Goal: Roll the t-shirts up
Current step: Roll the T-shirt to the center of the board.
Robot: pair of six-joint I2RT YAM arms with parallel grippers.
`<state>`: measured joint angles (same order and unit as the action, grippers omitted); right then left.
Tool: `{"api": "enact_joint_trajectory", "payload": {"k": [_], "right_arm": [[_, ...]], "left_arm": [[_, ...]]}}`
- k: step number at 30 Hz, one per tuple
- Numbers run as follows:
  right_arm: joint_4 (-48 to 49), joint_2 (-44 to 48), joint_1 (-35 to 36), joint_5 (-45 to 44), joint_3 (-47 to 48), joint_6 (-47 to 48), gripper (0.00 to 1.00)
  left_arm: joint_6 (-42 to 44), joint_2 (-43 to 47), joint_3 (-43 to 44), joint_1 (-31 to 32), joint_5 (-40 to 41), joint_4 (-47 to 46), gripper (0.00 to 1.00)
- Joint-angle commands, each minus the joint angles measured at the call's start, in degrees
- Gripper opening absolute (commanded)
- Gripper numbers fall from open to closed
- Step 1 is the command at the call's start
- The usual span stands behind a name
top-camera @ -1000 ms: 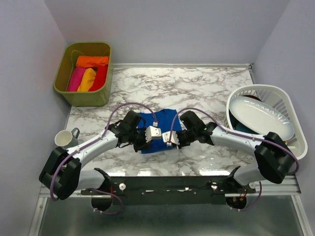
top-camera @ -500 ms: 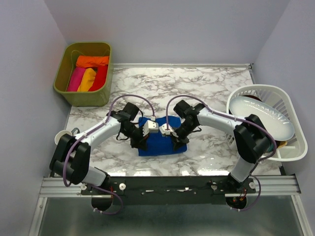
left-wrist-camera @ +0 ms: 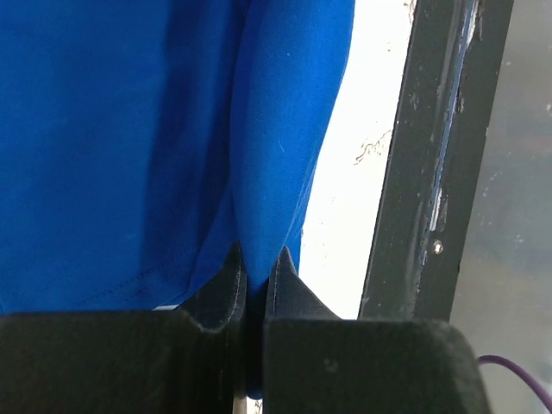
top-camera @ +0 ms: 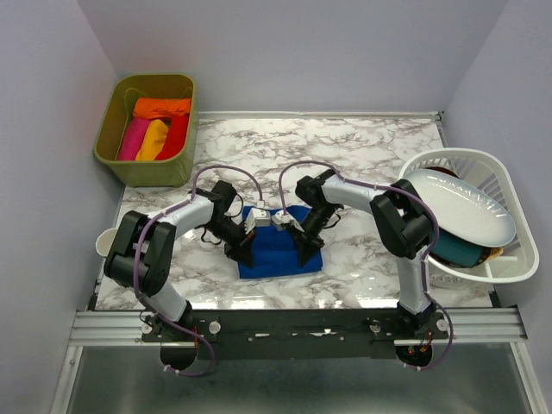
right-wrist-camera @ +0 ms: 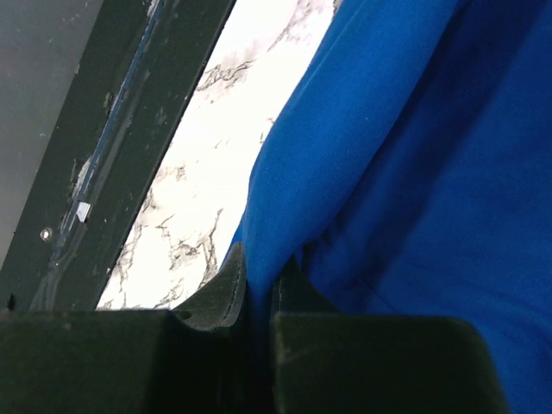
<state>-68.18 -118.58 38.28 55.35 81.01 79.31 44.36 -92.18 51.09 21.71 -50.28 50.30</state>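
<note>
Being pinched at both ends of its near edge, the blue t-shirt is lying folded at the middle of the counter, close to the counter's near edge. The left fingers are being pressed nearly shut on a ridge of blue cloth at the shirt's left near corner, and the right fingers likewise at its right near corner. The gripped edge is running parallel to the counter's near edge, so the rest of the cloth is lying beyond both pairs, toward the far edge; neither pair is judged nearer, and a joint roll toward the far edge is being called for
</note>
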Motion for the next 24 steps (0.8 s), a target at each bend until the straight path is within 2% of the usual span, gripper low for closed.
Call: {"api": "enact_joint_trajectory", "payload": {"k": [1,4,8,12,13,15,16,20,22,24], "right_arm": [[-13.2,-7.4,-0.1,-10.1,5.5,-7.1,0.11],[-14.5,-11.6,-0.1,-11.9,8.3,-9.5,0.11],[-15.3,-15.4,-0.1,-15.1,11.8,-13.7,0.12],[-17.4,-19.9,-0.1,-15.4,15.7,-17.2,0.13],[-18.6,-21.1,-0.1,-15.3,17.1,-17.4,0.13],[-19.3,-24.5,-0.1,-16.1,20.4,-21.1,0.13],[-19.3,-25.3,-0.1,-16.2,21.0,-22.0,0.13],[-19.3,-27.2,-0.1,-16.3,23.1,-24.2,0.14],[-19.2,-27.2,-0.1,-16.3,23.1,-24.2,0.14],[-19.3,-27.1,-0.2,-16.3,22.7,-24.1,0.15]], "left_arm": [[6.1,-4.2,1.2,0.0,8.7,7.2,0.00],[4.8,-6.9,2.4,-0.9,9.6,7.4,0.05],[1.6,-6.2,3.1,-2.6,12.7,4.0,0.22],[3.5,-5.6,4.9,-10.1,12.8,7.1,0.32],[6.9,-5.6,6.2,-14.3,12.3,8.9,0.34],[10.0,-4.9,7.4,-17.8,11.4,14.0,0.38],[10.8,-3.0,8.4,-20.4,11.5,15.0,0.39],[15.0,4.8,9.5,-20.8,11.4,17.8,0.43],[14.9,12.0,8.2,-19.5,11.4,13.8,0.47],[13.5,18.4,5.3,-15.8,12.1,8.7,0.54]]}}
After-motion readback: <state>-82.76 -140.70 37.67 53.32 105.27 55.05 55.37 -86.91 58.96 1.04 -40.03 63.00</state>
